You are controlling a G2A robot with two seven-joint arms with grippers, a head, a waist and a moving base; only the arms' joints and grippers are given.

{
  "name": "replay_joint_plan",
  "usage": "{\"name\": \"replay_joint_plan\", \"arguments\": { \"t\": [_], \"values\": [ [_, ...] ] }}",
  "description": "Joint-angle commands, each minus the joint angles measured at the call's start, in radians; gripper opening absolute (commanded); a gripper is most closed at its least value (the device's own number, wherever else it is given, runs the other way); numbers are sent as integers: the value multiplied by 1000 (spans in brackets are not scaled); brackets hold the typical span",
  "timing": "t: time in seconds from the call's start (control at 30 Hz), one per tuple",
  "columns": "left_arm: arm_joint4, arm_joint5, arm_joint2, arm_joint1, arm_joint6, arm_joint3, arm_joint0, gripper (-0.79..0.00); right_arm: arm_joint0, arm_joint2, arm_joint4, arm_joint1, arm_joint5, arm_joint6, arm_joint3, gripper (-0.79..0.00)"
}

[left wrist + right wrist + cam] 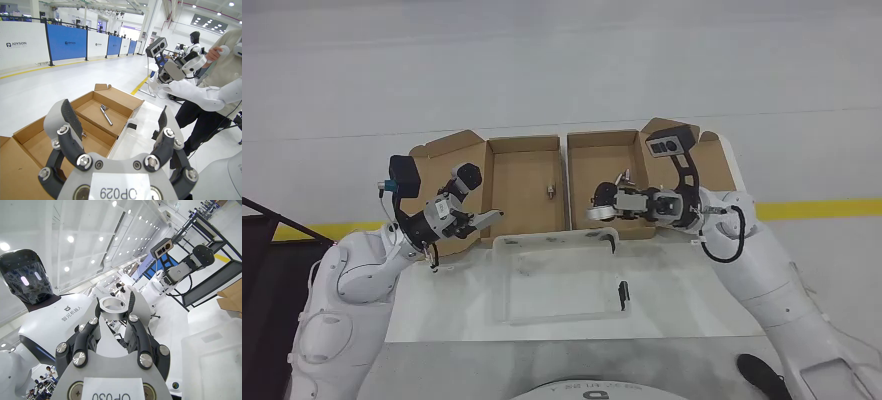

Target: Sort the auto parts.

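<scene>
My right gripper is shut on a silver metal ring, held in the air. From above, this gripper hangs over the near edge of the right cardboard box; the ring also shows across from the left arm. My left gripper stands open and empty, raised at the near left corner of the left cardboard box. A small metal part lies in the left box. A metal rod with a head lies in the right box. Small dark pieces rest on the right rim of the clear tray.
The clear tray sits on the white table, just in front of both boxes. Box flaps stand up at the back and sides. The floor lies beyond the boxes.
</scene>
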Motion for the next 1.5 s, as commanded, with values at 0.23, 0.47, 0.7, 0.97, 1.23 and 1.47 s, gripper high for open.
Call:
{"name": "replay_joint_plan", "arguments": {
  "t": [0.23,0.47,0.7,0.97,1.23,1.47],
  "values": [
    [0,0,0,0,0,0,0,0,62,-78,358,-47,80,-51,52,-785],
    [0,0,0,0,0,0,0,0,131,-130,587,-95,137,-7,168,-785],
    [0,0,0,0,0,0,0,0,157,-151,599,-123,149,17,211,-785],
    [0,0,0,0,0,0,0,0,179,-95,152,-123,-121,-176,294,-785],
    [0,0,0,0,0,0,0,0,130,-48,-299,-116,-153,-506,210,-785],
    [0,0,0,0,0,0,0,0,109,-26,-414,-113,-111,-553,155,-785]
  ]
}}
